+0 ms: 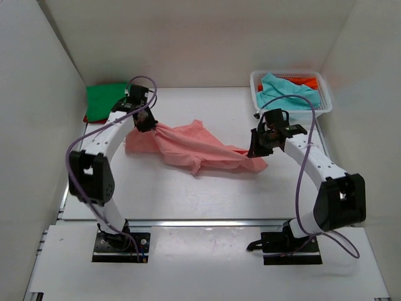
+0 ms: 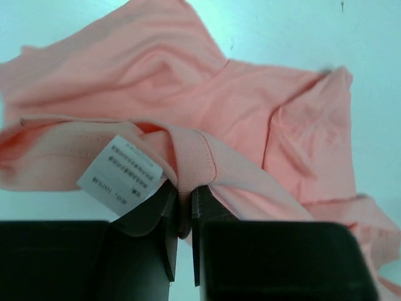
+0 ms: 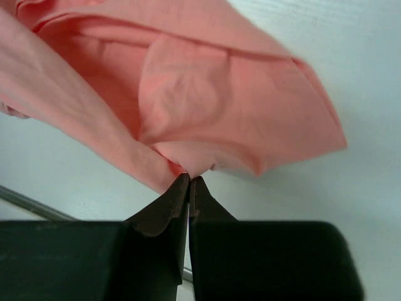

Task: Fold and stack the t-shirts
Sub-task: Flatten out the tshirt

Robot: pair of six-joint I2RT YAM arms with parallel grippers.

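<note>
- Our left claw pinches the ribbed collar of the salmon-pink t-shirt. Its jaws stand narrow around the band, just beside the white label. The bite looks shallow, so we judge that a hard pull could slide the rib out.
- Our right claw is closed on only a small tuck of cloth at the shirt's other end. That thin hold may slip, or it may have caught two layers at once.
- Between the claws the shirt is bunched and twisted, with its middle resting on the worktop. Spreading it unevenly could lock creases into the fold.
- Farther out, the green t-shirt lies over a red t-shirt at the back left. The teal t-shirt and orange t-shirt sit in the white basket at the back right. A wide swing could drag cloth across either group.
</note>
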